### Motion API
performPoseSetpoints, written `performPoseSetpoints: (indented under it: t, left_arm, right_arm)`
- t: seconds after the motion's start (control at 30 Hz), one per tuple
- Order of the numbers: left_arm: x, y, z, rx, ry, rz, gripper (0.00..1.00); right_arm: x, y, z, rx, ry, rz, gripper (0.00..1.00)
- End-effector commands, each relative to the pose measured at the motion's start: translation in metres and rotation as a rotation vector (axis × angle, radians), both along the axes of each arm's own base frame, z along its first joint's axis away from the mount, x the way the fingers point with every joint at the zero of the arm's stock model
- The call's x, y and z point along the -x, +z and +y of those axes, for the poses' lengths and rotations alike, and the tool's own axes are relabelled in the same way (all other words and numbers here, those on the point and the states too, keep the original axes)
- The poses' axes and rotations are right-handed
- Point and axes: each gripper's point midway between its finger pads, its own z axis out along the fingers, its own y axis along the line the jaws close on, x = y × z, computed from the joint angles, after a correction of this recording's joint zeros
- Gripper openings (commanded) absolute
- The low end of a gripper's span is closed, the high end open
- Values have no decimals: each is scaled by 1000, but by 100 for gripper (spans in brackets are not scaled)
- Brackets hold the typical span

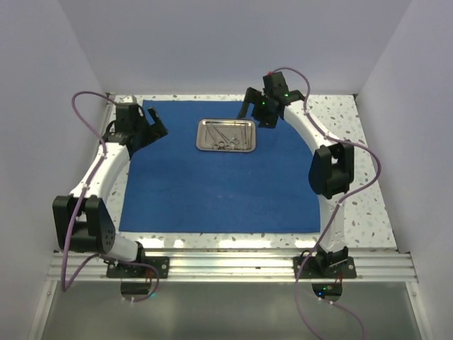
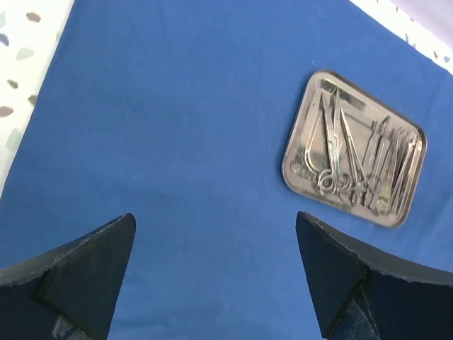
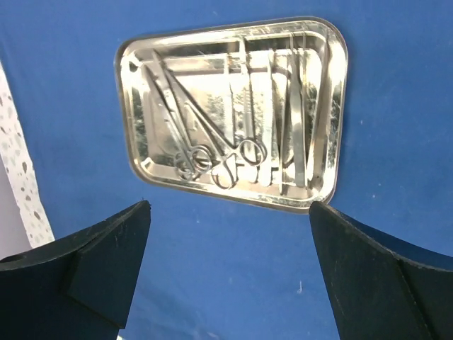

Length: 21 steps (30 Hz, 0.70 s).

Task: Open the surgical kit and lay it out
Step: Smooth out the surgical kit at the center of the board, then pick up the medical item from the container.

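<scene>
Both hands are spread wide and grip nothing. The left hand (image 2: 216, 219) hangs above the royal-blue cloth wrap (image 2: 163, 127), and the right hand (image 3: 230, 207) is just short of the steel tray (image 3: 338, 92). The wrap lies flat on the speckled worktop (image 1: 357, 149), with the tray near its far edge. The wrist views best resolve the ring-handled scissors (image 3: 203, 157) and straight tweezers (image 3: 294, 113) lying in the tray.

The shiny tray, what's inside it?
Inside the steel tray lie thin silver tools: ring-handled scissors or forceps, and straight tweezers beside them. They overlap, so I cannot count them. The tray's floor beneath them is partly covered.
</scene>
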Motion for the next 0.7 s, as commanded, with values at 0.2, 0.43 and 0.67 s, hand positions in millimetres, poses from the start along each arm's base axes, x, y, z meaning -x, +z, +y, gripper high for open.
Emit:
performPoseSetpoints:
  t: [0.2,0.43,0.67]
  left_arm:
    - [62,-26,-9,10,-54,88,89]
    - [84,-26,-2,-34,-64,87,89]
    - [87,-30,-3,-41,-81,93,89]
  right_arm:
    - [-20,9,-35,192,-39,6,71]
    - [-22,-17,-27,201,-39,60,29]
    - [-21,-39,-15,253,-25,83,27]
